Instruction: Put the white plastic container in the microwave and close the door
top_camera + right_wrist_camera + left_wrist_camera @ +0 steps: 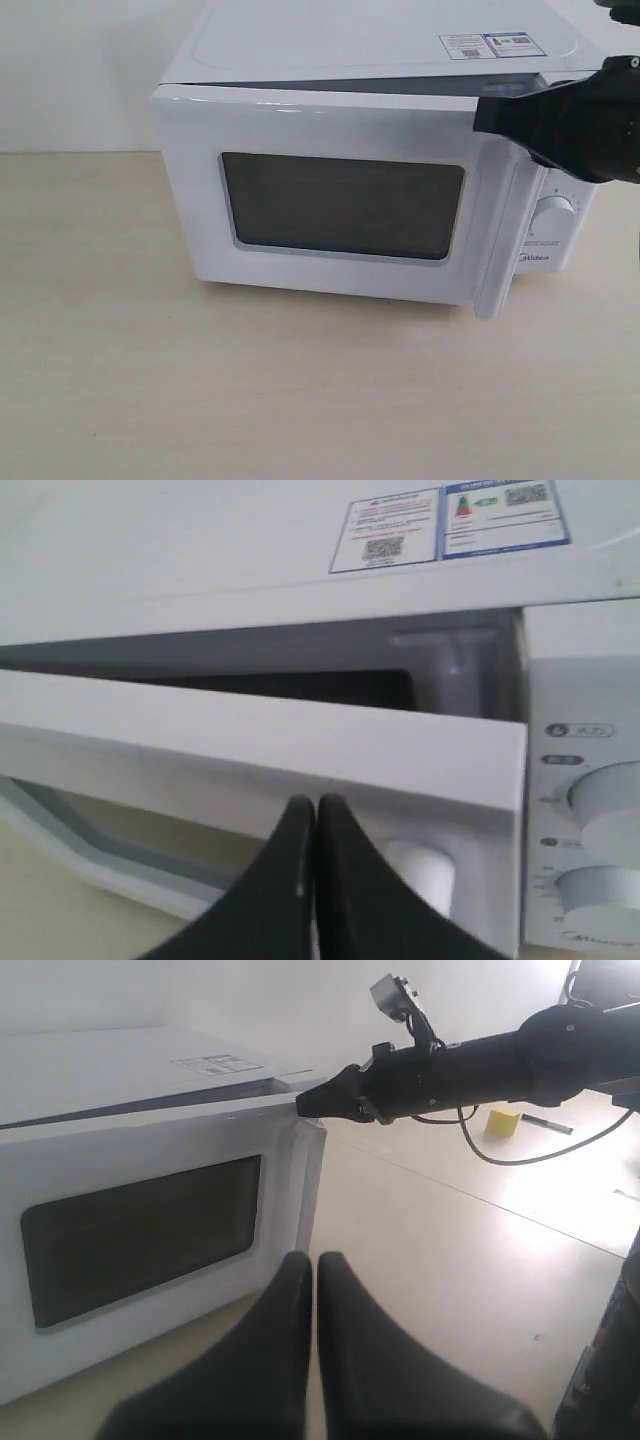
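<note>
- White and boxy, the microwave (300, 50) sits on the pale tabletop (300, 400); its door (190, 180) is nearly shut, leaving a thin wedge of dark gap along the top that widens toward the dials (553, 213)
- The white plastic container shows in no view; the gap reveals only dark cavity, so whether it sits inside cannot be confirmed
- The right claw (482, 115) is clenched with nothing between its tips, which sit at the upper corner of the door's free edge, just above the handle (497, 250); it looks to be touching the door's outer face, though contact is hard to confirm
- The door's long axis runs across the front from hinge to handle, with the free edge on the right arm's side, so the cavity lies straight ahead of that claw and a push inward should seat the latch
- The left claw (313, 1260) is also clenched and empty, hanging well apart from the door in front of its window, so the right arm is clearly the nearer one
</note>
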Robot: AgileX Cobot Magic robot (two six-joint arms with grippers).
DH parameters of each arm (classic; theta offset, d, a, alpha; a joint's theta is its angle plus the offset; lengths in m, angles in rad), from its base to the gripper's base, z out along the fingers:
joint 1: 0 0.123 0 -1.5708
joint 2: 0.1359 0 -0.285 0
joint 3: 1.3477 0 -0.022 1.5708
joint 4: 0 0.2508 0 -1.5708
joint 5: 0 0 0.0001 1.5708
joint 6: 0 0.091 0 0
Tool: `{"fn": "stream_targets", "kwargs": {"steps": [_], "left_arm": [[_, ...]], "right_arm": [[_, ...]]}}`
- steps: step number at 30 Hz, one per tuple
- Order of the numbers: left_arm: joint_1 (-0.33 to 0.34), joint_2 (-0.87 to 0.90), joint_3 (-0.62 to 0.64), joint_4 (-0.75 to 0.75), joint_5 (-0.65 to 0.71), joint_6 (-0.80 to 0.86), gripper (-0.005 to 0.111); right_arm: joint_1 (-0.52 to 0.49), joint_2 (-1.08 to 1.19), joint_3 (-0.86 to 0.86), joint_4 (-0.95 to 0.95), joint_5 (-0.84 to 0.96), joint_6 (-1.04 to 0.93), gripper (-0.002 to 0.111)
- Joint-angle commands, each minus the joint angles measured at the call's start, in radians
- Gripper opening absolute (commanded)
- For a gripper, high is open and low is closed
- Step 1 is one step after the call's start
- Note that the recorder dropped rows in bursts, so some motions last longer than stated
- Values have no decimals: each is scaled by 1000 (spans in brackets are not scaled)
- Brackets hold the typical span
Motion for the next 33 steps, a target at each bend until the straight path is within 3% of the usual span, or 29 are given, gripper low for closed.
{"fn": "stream_targets", "kwargs": {"steps": [1, 13, 33], "left_arm": [[-3, -3, 5, 1, -4, 13, 4], [-3, -3, 5, 1, -4, 13, 4], [-3, -3, 5, 1, -4, 13, 4]], "right_arm": [[10, -2, -19, 2, 100, 8, 0], [246, 36, -19, 18, -134, 7, 0], [251, 216, -19, 63, -484, 15, 0]]}}
